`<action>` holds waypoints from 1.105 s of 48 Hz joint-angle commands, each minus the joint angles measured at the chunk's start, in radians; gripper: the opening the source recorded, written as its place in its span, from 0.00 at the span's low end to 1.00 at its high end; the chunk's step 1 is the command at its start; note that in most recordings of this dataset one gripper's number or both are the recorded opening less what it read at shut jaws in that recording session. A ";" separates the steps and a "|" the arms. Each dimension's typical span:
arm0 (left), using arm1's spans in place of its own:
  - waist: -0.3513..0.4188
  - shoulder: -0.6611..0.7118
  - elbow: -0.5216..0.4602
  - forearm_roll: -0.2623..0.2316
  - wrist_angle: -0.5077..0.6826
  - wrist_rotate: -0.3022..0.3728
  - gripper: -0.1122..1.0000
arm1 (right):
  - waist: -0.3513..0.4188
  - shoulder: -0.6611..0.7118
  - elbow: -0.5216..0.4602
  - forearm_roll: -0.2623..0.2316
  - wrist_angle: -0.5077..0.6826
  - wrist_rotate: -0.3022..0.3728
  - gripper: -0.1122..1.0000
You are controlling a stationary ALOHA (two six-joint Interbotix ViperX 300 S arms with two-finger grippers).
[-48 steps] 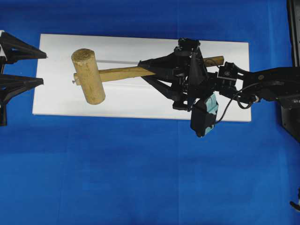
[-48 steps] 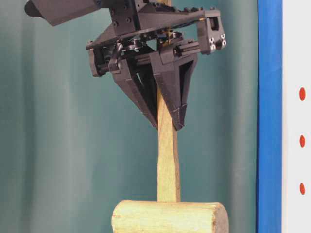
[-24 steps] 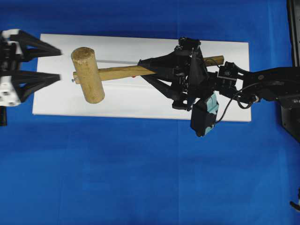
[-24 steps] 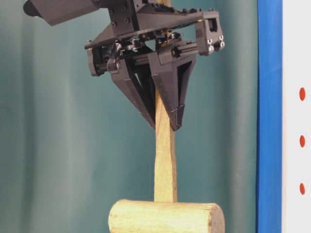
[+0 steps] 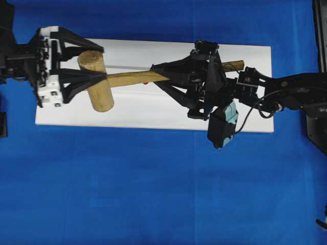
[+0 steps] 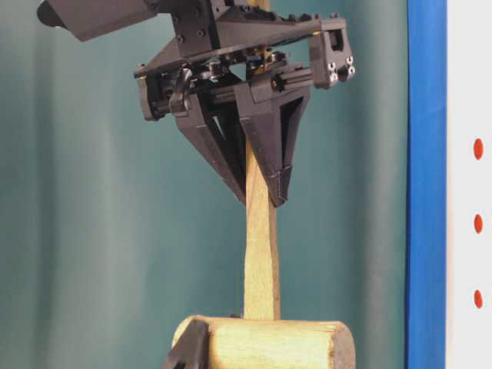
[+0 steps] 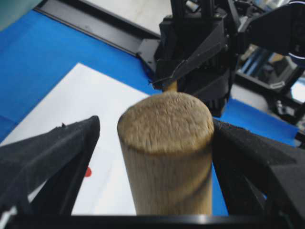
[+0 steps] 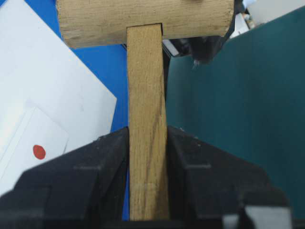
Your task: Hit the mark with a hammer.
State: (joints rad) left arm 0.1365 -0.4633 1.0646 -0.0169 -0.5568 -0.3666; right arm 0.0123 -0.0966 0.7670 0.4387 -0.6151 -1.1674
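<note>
The hammer (image 5: 95, 81) is a light wooden mallet held over the white board (image 5: 153, 109), its handle (image 5: 127, 79) running right. My right gripper (image 5: 158, 76) is shut on that handle (image 8: 147, 95), with a finger pressed on each side (image 8: 147, 131). My left gripper (image 5: 103, 63) is open with its fingers on either side of the head (image 7: 164, 143). The right finger (image 7: 248, 157) is against the wood and the left finger (image 7: 57, 152) stands off. The mark, a red dot (image 8: 39, 151), lies on the board (image 7: 87, 171), partly under the handle in the overhead view (image 5: 146, 82).
Blue cloth (image 5: 153, 194) surrounds the board. In the table-level view the hammer (image 6: 269, 342) hangs below the right gripper (image 6: 261, 196), one left fingertip (image 6: 188, 350) shows beside the head, and a white strip at the right carries three red dots (image 6: 478, 224). A black frame (image 5: 319, 30) borders the right.
My left gripper has come in from the left edge and now straddles the hammer head, open wide. The hammer and the right gripper have barely moved.
</note>
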 commanded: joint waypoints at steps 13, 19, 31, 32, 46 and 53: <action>0.003 0.008 -0.032 -0.002 0.012 -0.031 0.82 | -0.002 -0.021 -0.035 0.002 -0.011 0.005 0.19; -0.011 0.008 -0.032 0.000 0.014 -0.034 0.54 | -0.011 -0.023 -0.048 0.020 0.023 0.008 0.19; -0.021 0.006 -0.032 0.000 0.032 -0.035 0.51 | -0.014 -0.023 -0.066 0.026 0.064 0.008 0.19; -0.021 0.006 -0.032 0.000 0.034 -0.035 0.51 | -0.012 -0.023 -0.066 0.026 0.064 0.008 0.19; -0.021 0.005 -0.034 0.000 0.034 -0.035 0.51 | -0.031 -0.023 -0.087 0.095 0.150 0.009 0.19; -0.021 0.005 -0.035 0.000 0.034 -0.032 0.51 | -0.034 -0.023 -0.094 0.103 0.184 0.009 0.25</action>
State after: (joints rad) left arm 0.1243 -0.4525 1.0492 -0.0199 -0.5170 -0.4050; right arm -0.0169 -0.0966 0.7102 0.5369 -0.4357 -1.1643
